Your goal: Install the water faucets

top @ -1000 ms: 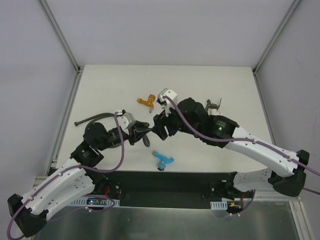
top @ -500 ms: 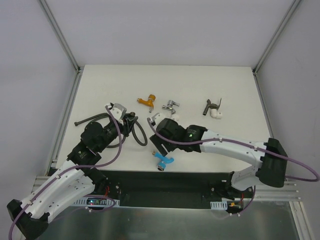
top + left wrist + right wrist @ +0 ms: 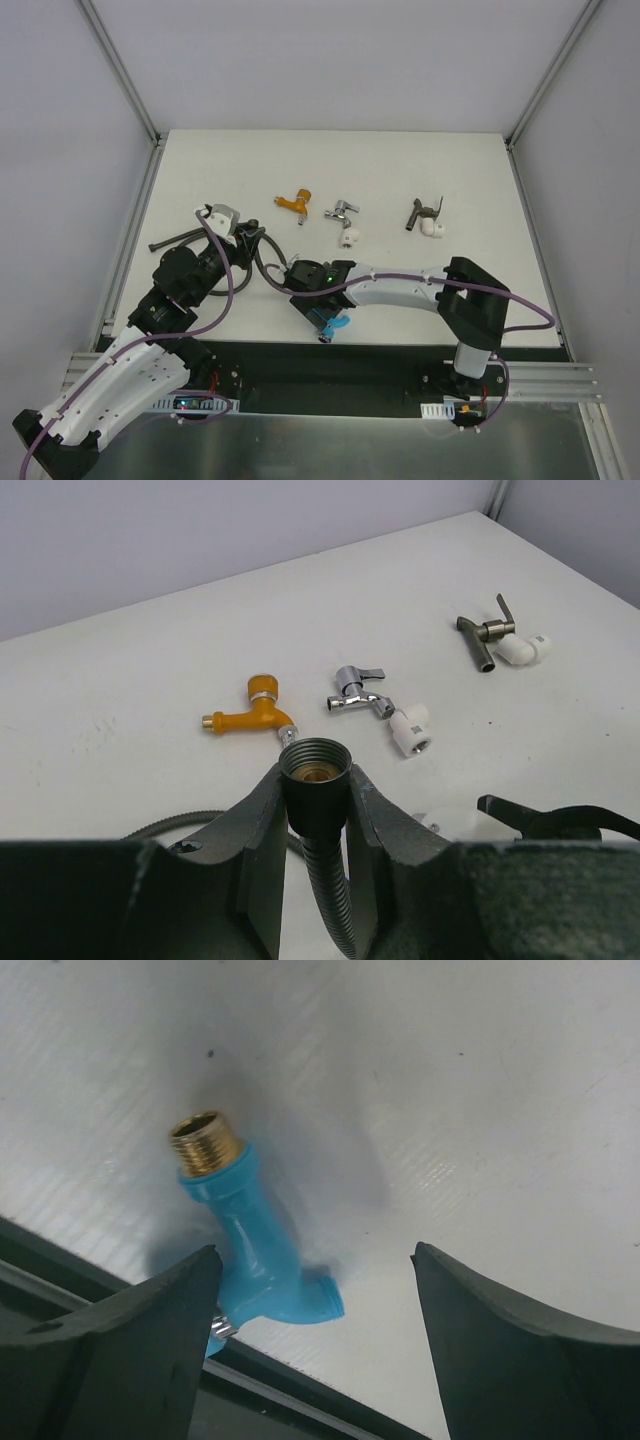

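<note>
The left gripper (image 3: 315, 815) is clamped tight on the nut end of the black hose (image 3: 316, 770). The right gripper (image 3: 312, 1260) hangs wide open and holds nothing, just over the blue faucet (image 3: 250, 1250), which lies at the near edge of the table (image 3: 420, 170). The orange faucet (image 3: 293, 203), chrome faucet (image 3: 343, 209) and dark faucet (image 3: 424, 211) lie in a row farther back.

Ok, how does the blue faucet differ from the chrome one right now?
The blue faucet lies alone at the near edge of the table, beneath the open right pincer. The chrome faucet lies mid-table, touching a white elbow fitting. Both lie ungripped.
</note>
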{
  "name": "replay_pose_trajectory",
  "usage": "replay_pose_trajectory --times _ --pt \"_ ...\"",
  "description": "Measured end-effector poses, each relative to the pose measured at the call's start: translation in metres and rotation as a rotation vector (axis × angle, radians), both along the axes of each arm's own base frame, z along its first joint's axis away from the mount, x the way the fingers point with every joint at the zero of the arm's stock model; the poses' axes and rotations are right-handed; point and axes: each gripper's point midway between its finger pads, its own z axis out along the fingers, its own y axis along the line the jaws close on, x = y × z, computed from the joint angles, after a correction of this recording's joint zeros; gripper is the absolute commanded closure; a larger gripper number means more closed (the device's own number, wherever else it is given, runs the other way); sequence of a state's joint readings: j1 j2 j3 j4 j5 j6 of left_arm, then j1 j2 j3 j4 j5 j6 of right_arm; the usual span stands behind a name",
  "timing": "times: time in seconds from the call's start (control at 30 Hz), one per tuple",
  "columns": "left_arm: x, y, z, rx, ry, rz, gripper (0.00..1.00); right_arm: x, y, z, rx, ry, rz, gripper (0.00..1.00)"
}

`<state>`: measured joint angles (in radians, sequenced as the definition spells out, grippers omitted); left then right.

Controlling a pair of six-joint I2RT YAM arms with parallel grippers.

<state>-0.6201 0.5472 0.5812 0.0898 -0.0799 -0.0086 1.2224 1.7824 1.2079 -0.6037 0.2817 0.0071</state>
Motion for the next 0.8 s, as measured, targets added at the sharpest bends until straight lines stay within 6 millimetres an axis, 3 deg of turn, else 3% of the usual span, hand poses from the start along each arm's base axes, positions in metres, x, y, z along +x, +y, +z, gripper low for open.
replay_pose_trajectory --times 0.17,0.3,0.5,0.57,0.67,0.8 --pt "0.0 0.0 -0.001 0.002 0.002 0.0 1.0 0.028 -0.026 -0.008 -0.053 -0.023 -0.09 0.22" --pt "0.0 0.0 -0.001 0.002 0.002 -0.001 1.0 0.067 -0.071 -0.014 -0.121 -0.058 -0.225 0.23" --pt "-0.001 -0.001 -0.001 0.003 0.005 -0.011 1.0 0.127 -0.136 0.0 -0.141 -0.123 -0.47 0.23" --pt "-0.002 -0.002 -0.002 0.004 0.005 -0.018 1.0 0.139 -0.149 0.011 -0.116 -0.145 -0.527 0.23" --pt "-0.002 -0.003 -0.002 0.003 0.005 -0.022 1.0 0.156 -0.14 0.038 0.005 -0.189 -0.559 0.26" --pt "-0.004 -0.005 -0.001 0.003 0.005 -0.034 1.0 0.183 -0.092 0.078 0.261 -0.219 -0.564 0.44"
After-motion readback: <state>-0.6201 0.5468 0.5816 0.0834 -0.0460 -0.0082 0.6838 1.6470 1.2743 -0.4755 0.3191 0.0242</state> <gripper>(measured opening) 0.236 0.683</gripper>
